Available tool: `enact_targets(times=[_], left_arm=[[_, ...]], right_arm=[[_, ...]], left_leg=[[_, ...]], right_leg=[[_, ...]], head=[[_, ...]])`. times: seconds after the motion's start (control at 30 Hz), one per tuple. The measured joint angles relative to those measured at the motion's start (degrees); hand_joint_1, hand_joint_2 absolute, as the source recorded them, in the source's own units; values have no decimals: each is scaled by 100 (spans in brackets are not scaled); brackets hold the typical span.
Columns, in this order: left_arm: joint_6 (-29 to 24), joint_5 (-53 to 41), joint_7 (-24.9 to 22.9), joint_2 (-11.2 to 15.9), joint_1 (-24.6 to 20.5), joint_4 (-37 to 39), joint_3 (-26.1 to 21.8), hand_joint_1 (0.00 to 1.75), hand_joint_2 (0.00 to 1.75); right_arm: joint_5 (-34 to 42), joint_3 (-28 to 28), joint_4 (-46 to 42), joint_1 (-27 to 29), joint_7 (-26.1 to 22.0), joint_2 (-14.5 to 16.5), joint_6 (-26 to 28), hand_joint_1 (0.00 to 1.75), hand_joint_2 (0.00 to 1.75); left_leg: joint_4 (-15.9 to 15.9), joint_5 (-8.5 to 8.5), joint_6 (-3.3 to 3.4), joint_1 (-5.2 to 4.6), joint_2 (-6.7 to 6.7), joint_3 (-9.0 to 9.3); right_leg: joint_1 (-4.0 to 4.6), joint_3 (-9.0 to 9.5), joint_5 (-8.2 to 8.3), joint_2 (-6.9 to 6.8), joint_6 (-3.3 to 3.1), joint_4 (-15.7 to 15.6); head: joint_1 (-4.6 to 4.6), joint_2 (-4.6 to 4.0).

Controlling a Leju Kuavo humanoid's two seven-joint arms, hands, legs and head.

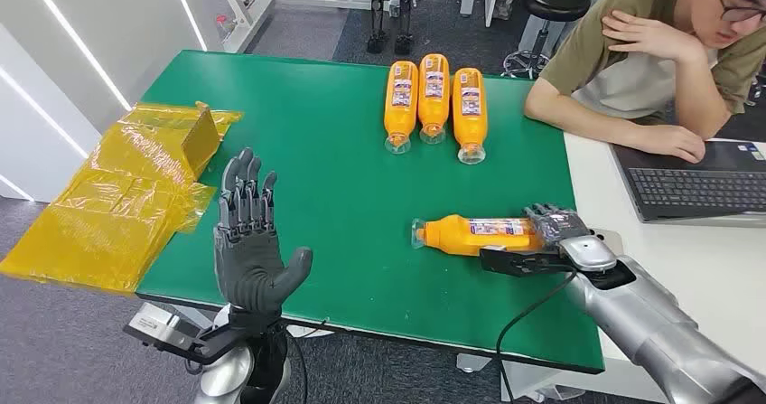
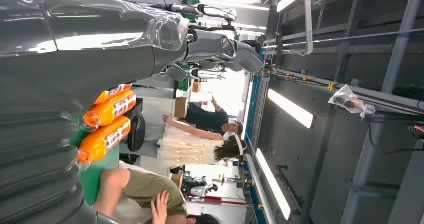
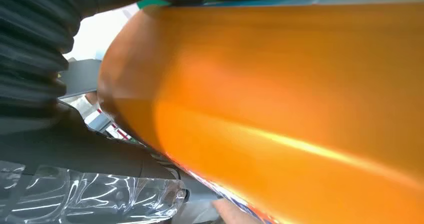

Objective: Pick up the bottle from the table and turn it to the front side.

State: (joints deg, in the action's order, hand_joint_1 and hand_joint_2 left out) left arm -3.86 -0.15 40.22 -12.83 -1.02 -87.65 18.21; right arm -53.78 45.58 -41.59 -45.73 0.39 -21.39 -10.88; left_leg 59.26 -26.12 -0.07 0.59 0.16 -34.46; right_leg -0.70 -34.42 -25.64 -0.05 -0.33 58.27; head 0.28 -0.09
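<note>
Reaching in low over the right edge of the green table (image 1: 325, 124), the robot's right hand (image 1: 551, 232) lay around the base end of an orange bottle (image 1: 474, 235), dark fingers over the top of it and the thumb side beneath, so that the bottle looked held, though whether it had left the tabletop could not be told. The silver forearm ran back from the hand at a slant toward the robot's body, a black cable looping under it. The bottle lay on its side, long axis crosswise to the robot, its clear cap end pointing away from the right hand toward the left one, its printed label facing up. At the wrist camera the orange body (image 3: 280, 108) pressed close against the grey palm. Across from it the left hand (image 1: 251, 241) stood raised and upright, palm turned inward, fingers straight and slightly apart, thumb out, holding nothing. Well beyond both hands three more orange bottles (image 1: 434, 97) lay side by side, caps toward the robot. Outside the left hand sat crumpled yellow plastic bags (image 1: 117, 196); beyond the right, a seated person (image 1: 650, 51) rested a hand on a laptop (image 1: 695, 183).
</note>
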Motion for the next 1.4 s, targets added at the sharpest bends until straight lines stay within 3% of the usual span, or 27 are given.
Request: enact_targets(times=[0.47, 0.67, 0.73, 0.87, 0.97, 1.13, 1.4], left_arm=[[-110, -33, 2, -13, -1, -7, -114, 0, 175], [-246, -120, 1, -16, -1, -17, -118, 0, 175], [-297, -136, 1, -17, -4, -12, -116, 0, 175], [-363, -61, 0, -22, -76, 173, -71, 0, 175], [-176, 125, -2, -32, -172, 502, 13, 0, 175], [52, 274, -104, -40, -327, 1135, 183, 0, 175], [393, 319, -285, -60, -561, 1806, 393, 0, 175]], right_arm=[[329, 33, 650, -8, -296, 730, 1181, 175, 175], [1049, -430, 508, 402, -716, 1155, 2921, 175, 175], [1326, -638, 363, 573, -995, 1313, 3363, 175, 175], [2236, -1169, -199, 1069, -2201, 1639, 4402, 175, 175], [2346, -1543, -737, 1493, -2946, 1883, 4929, 175, 175], [2107, -2171, -1472, 2188, -3541, 2273, 5007, 175, 175], [1813, -2602, -1966, 2685, -3599, 2538, 5007, 175, 175]], left_leg=[[-2, 3, -4, 3, 1, 4], [-2, 2, -5, 2, 1, -3], [-2, 1, -6, 3, 1, -4], [-3, 1, -6, 3, -1, -8], [-4, 0, -7, 4, 0, -8], [-4, 0, -7, 3, 0, -11], [-2, 0, -6, 2, 1, -10]], right_leg=[[3, -1, 0, 1, -2, 2], [3, -8, 0, 2, -2, 2], [3, -12, -1, 3, -3, 2], [4, -18, -4, 0, -4, 2], [5, -19, -7, 1, -3, 2], [5, -20, -7, 2, -2, 1], [3, -20, -6, 3, -3, 0]], head=[[1, 0], [0, 0], [0, 0], [0, 0], [0, 0], [-1, 0], [0, 0]])
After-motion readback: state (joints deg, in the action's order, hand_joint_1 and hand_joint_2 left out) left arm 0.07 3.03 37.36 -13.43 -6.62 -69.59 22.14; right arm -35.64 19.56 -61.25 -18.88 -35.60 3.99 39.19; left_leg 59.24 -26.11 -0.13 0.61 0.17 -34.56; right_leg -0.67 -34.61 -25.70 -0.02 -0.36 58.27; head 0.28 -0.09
